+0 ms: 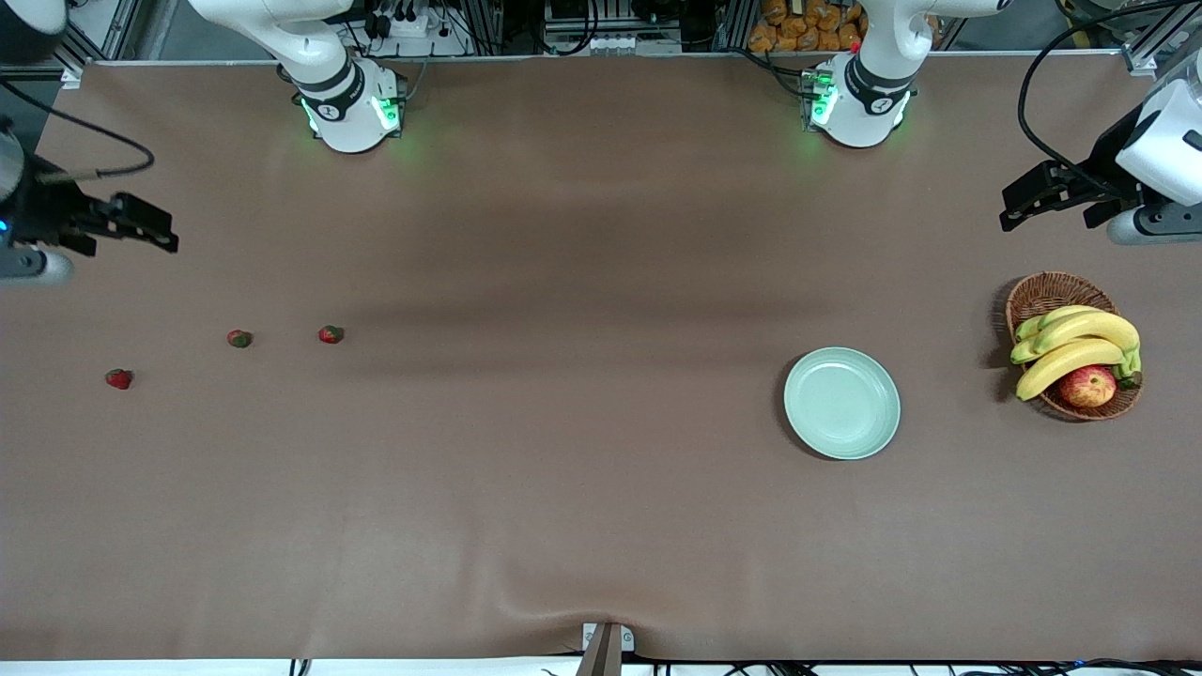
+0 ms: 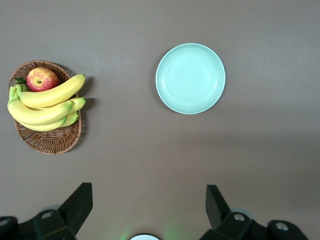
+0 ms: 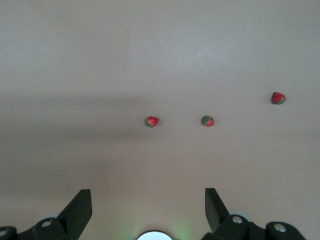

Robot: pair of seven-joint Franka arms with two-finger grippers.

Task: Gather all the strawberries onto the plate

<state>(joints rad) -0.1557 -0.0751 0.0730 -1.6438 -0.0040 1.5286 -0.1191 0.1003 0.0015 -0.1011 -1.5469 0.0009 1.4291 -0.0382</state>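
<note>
Three strawberries lie apart on the brown table toward the right arm's end: one (image 1: pixel 331 334) (image 3: pixel 152 121), a second (image 1: pixel 239 338) (image 3: pixel 207 120) beside it, and a third (image 1: pixel 119 378) (image 3: pixel 278 98) closest to the table's end. The pale mint plate (image 1: pixel 841 403) (image 2: pixel 190 78) sits toward the left arm's end with nothing in it. My right gripper (image 1: pixel 155 228) (image 3: pixel 148 200) hangs open over bare table at the right arm's end, holding nothing. Over bare table at the left arm's end, my left gripper (image 1: pixel 1019 202) (image 2: pixel 149 200) is open and holds nothing.
A brown wicker basket (image 1: pixel 1042 293) (image 2: pixel 47 140) stands beside the plate at the left arm's end. It holds a bunch of bananas (image 1: pixel 1075 345) (image 2: pixel 47 102) and a red-yellow apple (image 1: pixel 1087 386) (image 2: pixel 42 78).
</note>
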